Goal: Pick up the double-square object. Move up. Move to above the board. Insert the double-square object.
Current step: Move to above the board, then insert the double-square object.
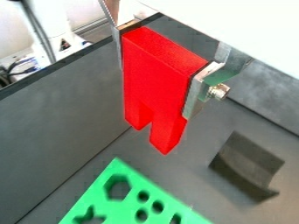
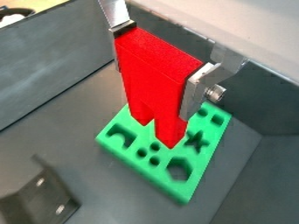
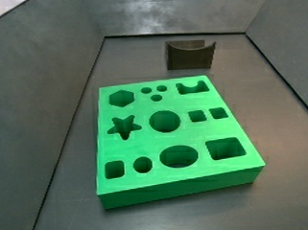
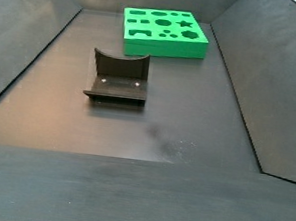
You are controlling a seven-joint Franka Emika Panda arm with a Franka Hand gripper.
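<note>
In both wrist views my gripper is shut on the double-square object, a bright red block. Its silver fingers press the block's two sides. The two prongs point down and hang clear of the floor. The board is a green square slab with many shaped holes, lying flat on the dark floor. In a wrist view the prongs overlap the board; how high they hang above it I cannot tell. Neither side view shows the gripper or the red block.
The fixture, a dark bracket, stands on the floor apart from the board. Sloping dark walls enclose the work floor on all sides.
</note>
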